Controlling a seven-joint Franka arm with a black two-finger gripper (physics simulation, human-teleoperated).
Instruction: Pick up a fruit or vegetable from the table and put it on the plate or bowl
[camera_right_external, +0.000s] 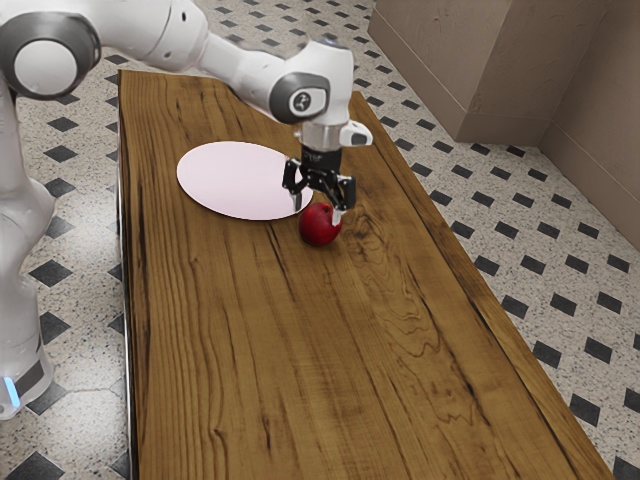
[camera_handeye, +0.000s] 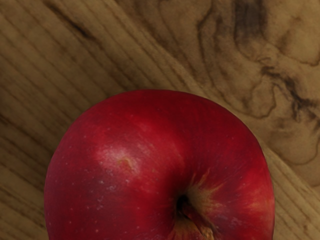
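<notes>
The apple (camera_right_external: 320, 225) should be firm, fairly light and smooth-skinned, so probably a little slippery; I would pinch it across its widest girth, 1 finger on each side; it is deep glossy red with pale speckles and a yellowish flush around the stem hollow (camera_handeye: 182, 204); it sits stem-up on the table (camera_right_external: 300, 350), just off the rim of the plate (camera_right_external: 235, 178) at about 4 o'clock in the exterior view; the gripper (camera_right_external: 319, 208) hangs right over it, fingers spread, grasping nothing.
</notes>
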